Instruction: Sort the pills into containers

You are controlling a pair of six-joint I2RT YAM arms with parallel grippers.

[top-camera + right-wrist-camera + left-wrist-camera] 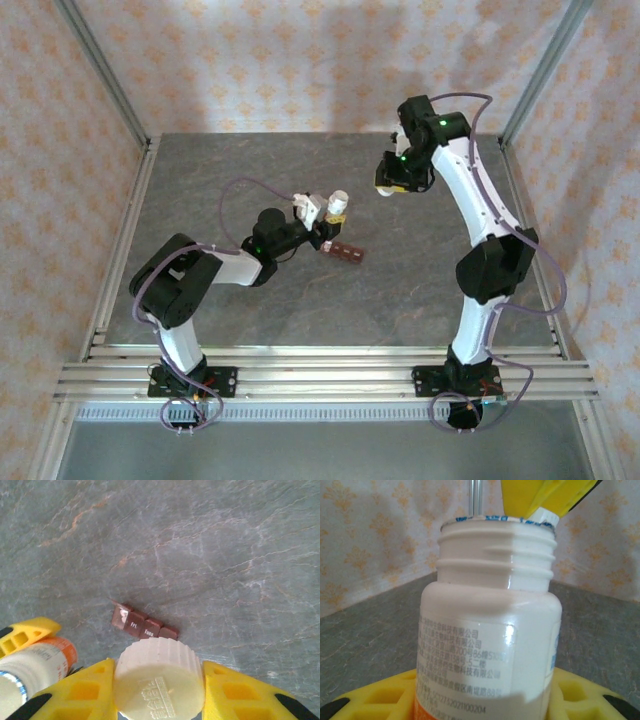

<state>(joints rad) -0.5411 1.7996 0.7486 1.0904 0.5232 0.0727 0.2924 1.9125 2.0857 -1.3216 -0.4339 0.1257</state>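
- containers point(145, 624): dark reddish-brown strip of joined square compartments, lying flat on the worktop point(250, 310), about midway between its side edges and between its near and far edges. The lids carry pale lettering and look closed, except the left-end one, which stands open. Judged to be set in the open middle so either arm can reach it.
- pills: some in the strip's open compartment, the rest judged to be inside the bottle, whose contents are hidden.
- bottle point(490, 630): white, with a printed label and an orange band low down. The threaded neck is bare and ragged foil rims the mouth, so the cap is already off. It is held just beside the strip's left end, on the far side. It hangs clear above the worktop. Probably still close from the pour.
- left gripper point(485, 702): yellow fingers partway closed, clamping the bottle's lower body from both sides and leaving the mouth free.
- cap point(159, 682): cream, ribbed edge, embossed top.
- right gripper point(159, 664): jaws closed on the cap's ribbed edge. It hangs raised toward the far edge, right of the middle, apart from the strip and looking down on it. Judged to be holding the cap ready to go back on the bottle.
- step in hand (judgement): uncapping is done, and pills are already in the open compartment, so the cap goes back on the bottle next.
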